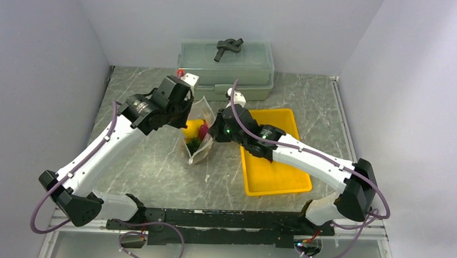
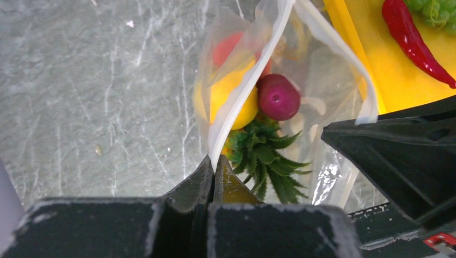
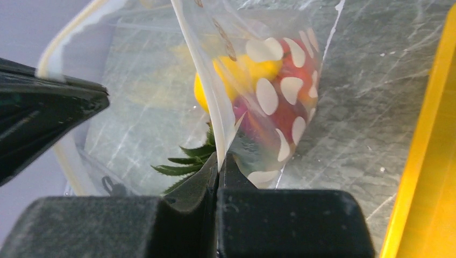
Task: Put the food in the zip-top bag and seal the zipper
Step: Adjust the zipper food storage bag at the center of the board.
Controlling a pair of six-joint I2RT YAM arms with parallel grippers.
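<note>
I have the left gripper (image 2: 214, 161) pinched tight on the zipper (image 2: 242, 91) at the left rim of the zip-top bag (image 1: 199, 148). The right gripper (image 3: 220, 158) is clamped on the opposite rim, and the mouth gapes open between them. The bag stands upright at the middle of the table (image 1: 149, 166), just left of the yellow tray (image 1: 270, 177). Inside I can see the lemon (image 2: 231, 97), the eggplant (image 2: 278, 97) and the pineapple (image 2: 263, 150) with its green crown. There is also a reddish shape (the peach (image 2: 226, 48), I think, blurred by plastic). The chili (image 2: 417, 45) and grapes (image 2: 435, 11) lie on the tray.
</note>
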